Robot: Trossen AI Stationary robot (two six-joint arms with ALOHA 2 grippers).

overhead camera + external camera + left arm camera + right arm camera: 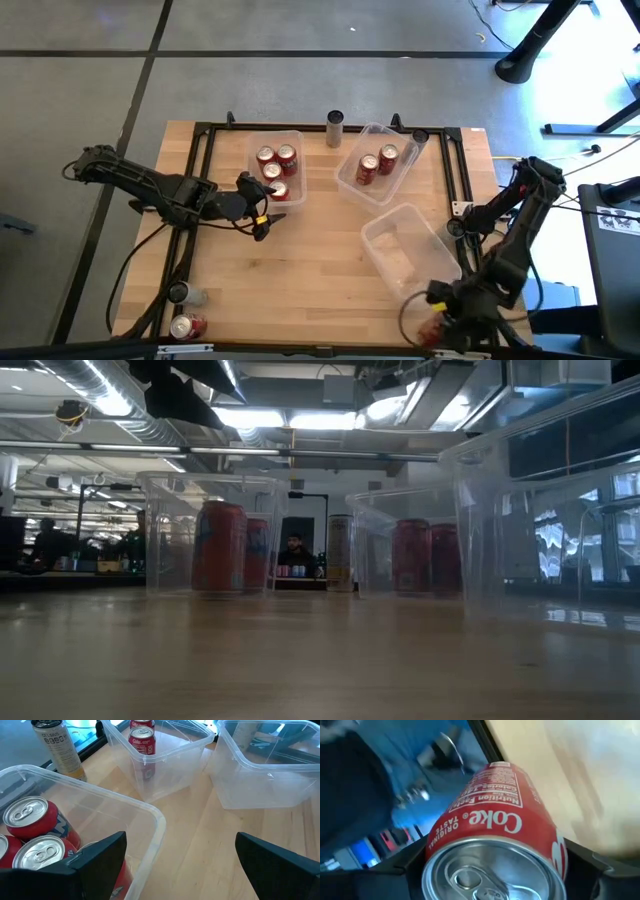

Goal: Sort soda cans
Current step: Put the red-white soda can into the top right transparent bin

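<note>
Pale wood makes up the table (300, 270), which is framed by a dark rail and carries three clear plastic bins.

Nearest the front edge, sorting is unfinished. A red can stands upright at the left front corner (187, 326), with a silver-topped can (179, 293) just beside it. At the right front corner the right pincer (437, 327) has its jaws around a red Coke can (495, 850). The right wrist view shows a dark finger on each side of that can's body, so it appears to be gripped, jaws wide to fit it.

Further in, the near right bin (405, 250) looks empty.

Toward the middle, the left pincer (262, 212) hangs with its jaws spread wide and nothing between them, at the near edge of the left bin (295, 205). That bin holds four red cans (275, 165).

Beyond, the tilted far bin (352, 187) holds two red cans (377, 165). A tall dark can (334, 128) stands alone on the table between the two far bins.

By this layout, six red cans look sorted. One is in hand, and at least three cans of any kind are left outside any bin. The job seems roughly halfway done.
</note>
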